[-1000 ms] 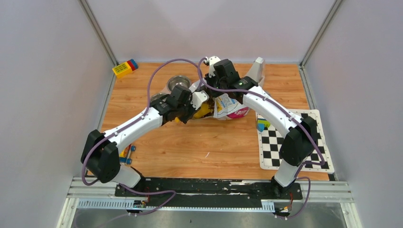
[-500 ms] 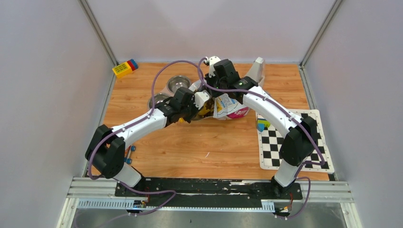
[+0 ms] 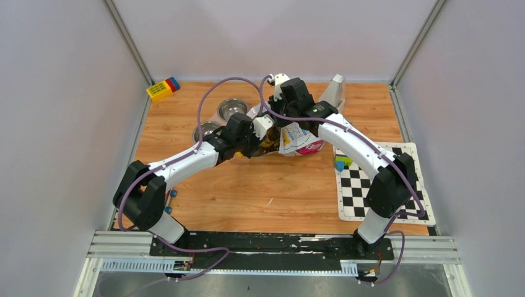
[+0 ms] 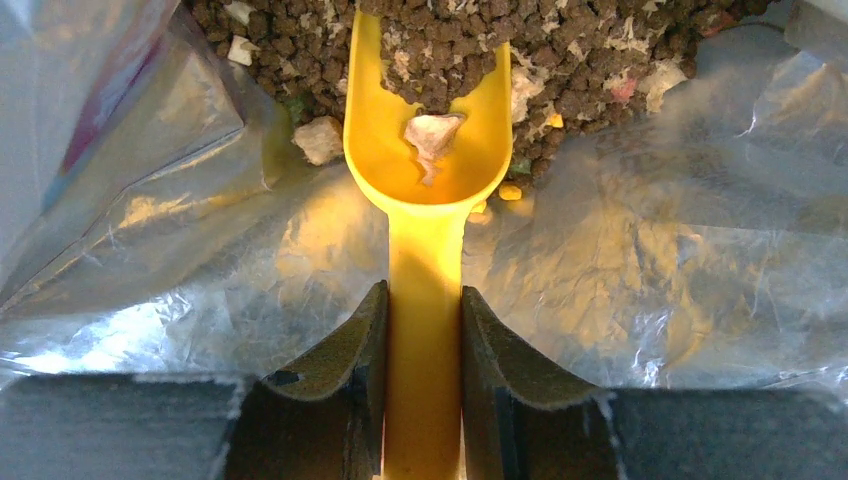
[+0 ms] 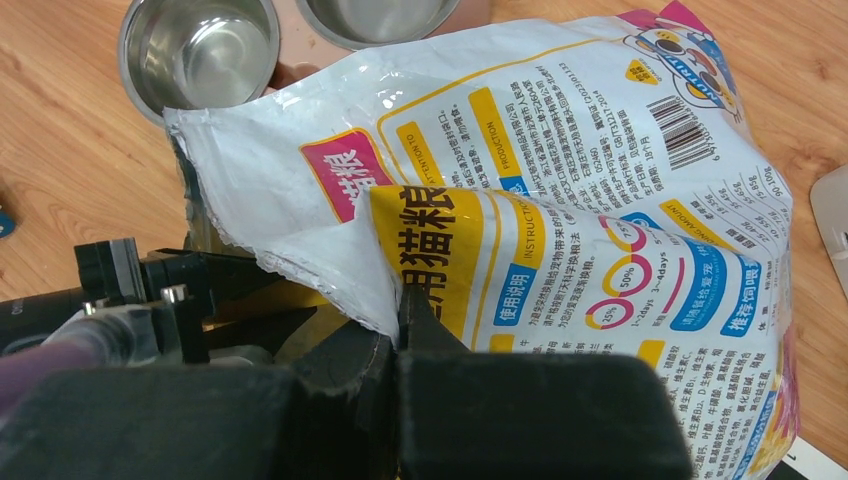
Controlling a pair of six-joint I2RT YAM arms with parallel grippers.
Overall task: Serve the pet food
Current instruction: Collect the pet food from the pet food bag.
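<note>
Near the desk's (image 3: 278,185) right edge lies a checkerboard mat (image 3: 379,185), with a small blue and green block (image 3: 341,163) on its far left corner. By the left edge, partly hidden under the left arm, sit a few small blue pieces (image 3: 168,201).

Towards the middle of the desk both arms meet at the bag (image 5: 600,200), which lies on its side with its printed face up and its open mouth turned to the left. The right gripper (image 5: 402,325) has its jaws pressed fully together on the torn upper edge of the bag's mouth, holding that flap lifted. The left gripper (image 4: 424,300) reaches into the opening. Its jaws stand at a narrow gap and clamp the handle of the yellow scoop (image 4: 425,170) from both sides.

Inside the bag, the scoop lies on the silver lining (image 4: 640,250), and its front end is pushed into the heap of pet food (image 4: 450,50). The brown kibble, mixed with pale bits, is piled deep in the bag. Some of it fills the front of the scoop, and one pale lump sits in the bare rear of its bowl.

Just beyond the bag's mouth stands the double steel bowl (image 5: 128,50), and both cups look bare. A white object (image 3: 336,88) stands at the far edge behind the bag, and a yellow block (image 3: 162,88) lies in the far left corner.
</note>
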